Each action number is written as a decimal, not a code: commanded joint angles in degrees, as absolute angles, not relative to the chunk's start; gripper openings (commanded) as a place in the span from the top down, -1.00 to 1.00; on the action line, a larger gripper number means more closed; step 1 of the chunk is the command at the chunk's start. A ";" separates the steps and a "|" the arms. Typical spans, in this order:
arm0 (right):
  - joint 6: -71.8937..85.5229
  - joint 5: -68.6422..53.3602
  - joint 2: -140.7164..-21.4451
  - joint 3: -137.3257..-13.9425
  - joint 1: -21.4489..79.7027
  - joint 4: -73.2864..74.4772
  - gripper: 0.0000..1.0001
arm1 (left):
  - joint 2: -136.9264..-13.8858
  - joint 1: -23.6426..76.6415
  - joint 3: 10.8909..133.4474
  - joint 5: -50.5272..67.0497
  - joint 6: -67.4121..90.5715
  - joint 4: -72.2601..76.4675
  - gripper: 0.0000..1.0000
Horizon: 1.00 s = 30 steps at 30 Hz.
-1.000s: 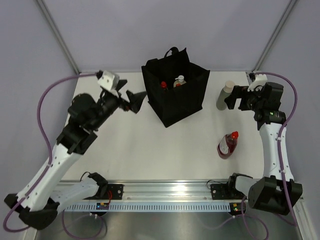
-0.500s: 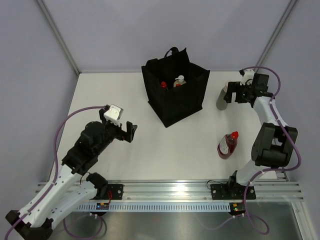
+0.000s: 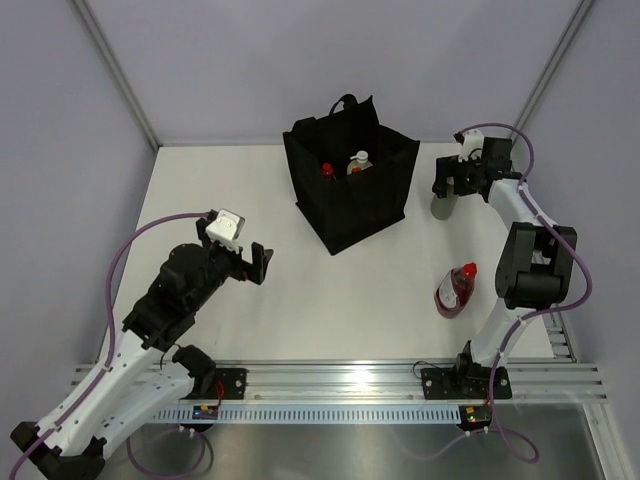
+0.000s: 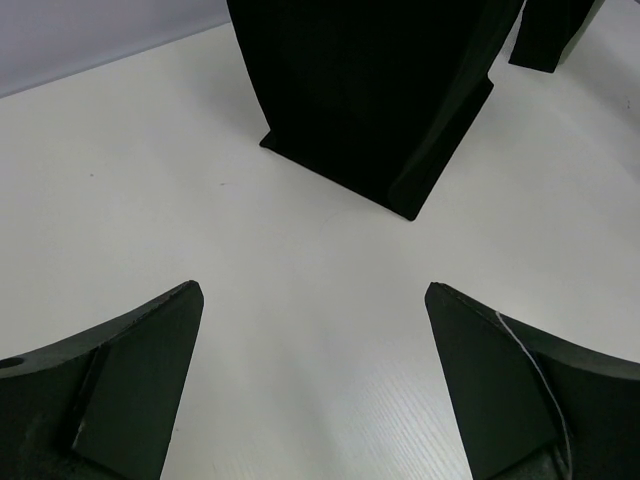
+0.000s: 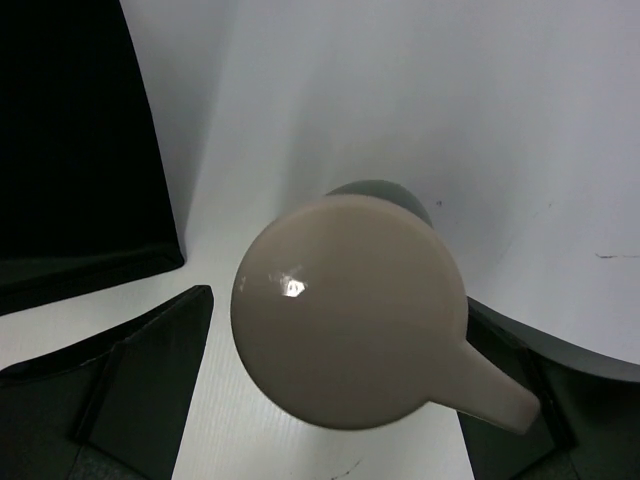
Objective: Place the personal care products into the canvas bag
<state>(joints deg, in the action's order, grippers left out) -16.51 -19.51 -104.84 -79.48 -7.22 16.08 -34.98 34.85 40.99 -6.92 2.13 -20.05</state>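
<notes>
- Personal care products are split across the scene. At least two are already down inside the canvas bag, and two are out on the table, both to the right.
- On the left, the left gripper has pulled back from the bag's left side, where it hovered a second ago. It now hangs over bare table nearer the front. Its jaws are spread wide with nothing between them, and its wrist view looks at the bag's lower corner from well apart. I read that as its drop-off done and the arm out of the way.
- In the middle, the bag stands upright and has not shifted. A red cap and a pale-capped bottle show in its mouth.
- Right of the bag, the right gripper has swung in over the grey-green pump bottle, which stands upright just beside the bag. A second ago the gripper sat off to the bottle's right. Now the pump head sits between the spread jaws, with table showing on either side, so nothing is pinched yet. It looks about ready to close on the bottle.
- Nearer the front right, a dark red bottle with a red cap waits untouched, well apart from the bag, so that one is still to go in.
</notes>
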 commanded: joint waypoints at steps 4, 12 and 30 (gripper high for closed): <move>-16.00 -13.89 -107.31 -82.53 -5.19 12.48 -0.95 | -34.80 34.80 41.40 -8.70 2.72 -18.11 -0.98; -15.65 -12.74 -108.37 -83.66 -5.19 13.00 -0.43 | -35.07 34.72 41.31 -8.79 2.72 -18.02 -0.98; -13.11 -21.34 -82.19 -85.93 -5.27 22.66 1.00 | -34.10 34.80 41.40 -8.61 2.90 -17.93 -0.98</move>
<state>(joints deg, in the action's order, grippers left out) -15.16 -15.44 -92.79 -76.77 -5.56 26.13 -34.92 34.85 40.99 -8.03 2.61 -20.08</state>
